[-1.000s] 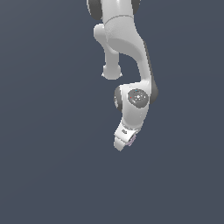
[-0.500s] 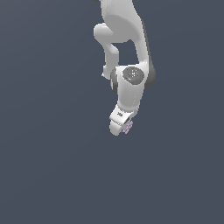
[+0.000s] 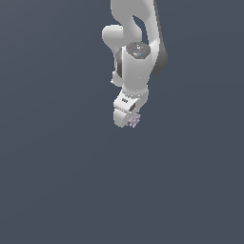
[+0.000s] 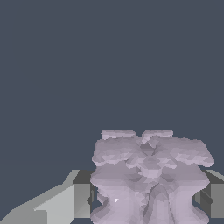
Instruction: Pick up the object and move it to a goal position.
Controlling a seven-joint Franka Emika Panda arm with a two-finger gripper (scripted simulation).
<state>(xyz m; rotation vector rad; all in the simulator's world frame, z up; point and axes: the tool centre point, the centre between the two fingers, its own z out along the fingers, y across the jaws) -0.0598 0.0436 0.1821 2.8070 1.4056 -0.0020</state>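
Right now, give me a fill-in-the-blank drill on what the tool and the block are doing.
1. The lumpy block is coloured pale ____.
2. In the wrist view the block sits ____ the tool's fingers.
3. In the exterior view the block shows at the ____ end of the tool.
4. The arm is coloured ____.

Missing words: lilac-pink; between; lower; white

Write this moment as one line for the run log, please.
arm: white robot arm | fingers: shut on pale lilac knobbly block | block: sticks out at gripper tip | surroundings: plain dark grey
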